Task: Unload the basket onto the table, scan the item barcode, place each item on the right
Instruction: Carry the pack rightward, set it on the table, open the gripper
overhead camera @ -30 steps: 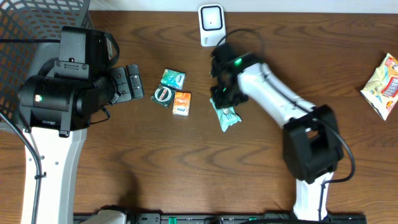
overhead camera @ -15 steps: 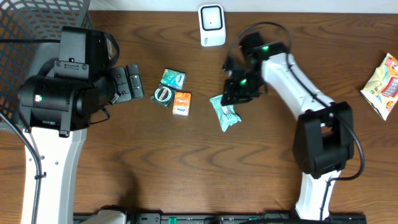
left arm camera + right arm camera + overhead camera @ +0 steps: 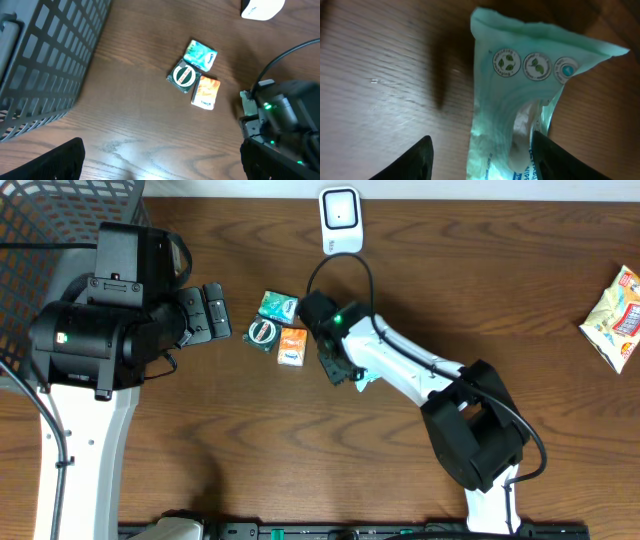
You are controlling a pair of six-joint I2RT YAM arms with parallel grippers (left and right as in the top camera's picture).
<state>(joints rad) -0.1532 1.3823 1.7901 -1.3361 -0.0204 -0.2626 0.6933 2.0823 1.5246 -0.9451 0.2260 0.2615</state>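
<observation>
One mint-green packet (image 3: 520, 100) lies flat on the wooden table (image 3: 250, 450), a little right of its middle. A row of three small round marks is printed near its crimped end. The right gripper (image 3: 480, 155) hangs low over the packet with its fingers spread to either side of it. There is bare wood between the packet and one finger, so nothing is gripped. From above, the right arm hides all but a sliver of the packet.

Just beside it to the left sit three small packs close together: an orange one (image 3: 292, 345), a dark one with a round label (image 3: 262, 332) and a teal one (image 3: 278, 305). The white scanner (image 3: 340, 220) stands at the far edge, well apart from the packet. The left gripper (image 3: 222, 312) waits wide apart and empty near a plastic basket (image 3: 60, 220). A snack bag (image 3: 618, 305) lies at the far right edge.
</observation>
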